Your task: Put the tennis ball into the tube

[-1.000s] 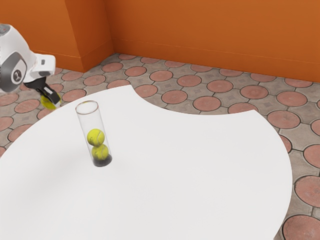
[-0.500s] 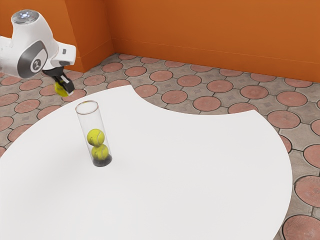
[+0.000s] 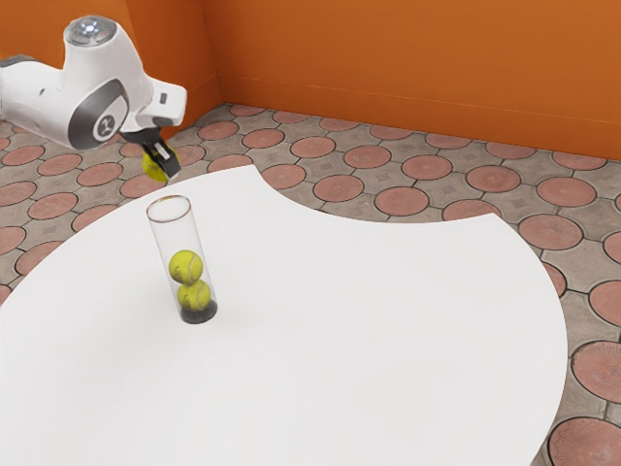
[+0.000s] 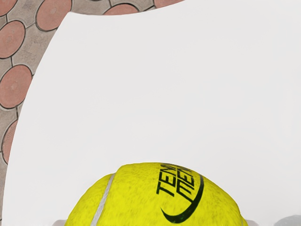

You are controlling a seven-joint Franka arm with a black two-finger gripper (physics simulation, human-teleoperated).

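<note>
The gripper (image 3: 162,165) was closed to the width of the tennis ball (image 3: 150,165), which sat gripped between its two black fingers, one against either side. In the wrist view the ball showed its yellow felt, a pale seam and dark printed lettering above a curved dark stroke. The white and grey arm (image 3: 98,94) came in from the exterior view's left, with the hand angled downward and the ball in the air. The held ball was outside the clear tube (image 3: 174,238), appearing in the exterior view above the tube's round, open rim and slightly toward that view's left. The tube stood on its dark base (image 3: 200,314) on the white table (image 3: 378,320), its mouth facing up. Inside were two more yellow balls: the lower ball (image 3: 194,296) lay down by the base, and the upper ball (image 3: 185,267) rested on it, a little toward the exterior view's left. Past the table's curved edge spread a floor (image 3: 339,188) of reddish round pavers set in grey-brown stone, running to an orange wall (image 3: 408,68).
</note>
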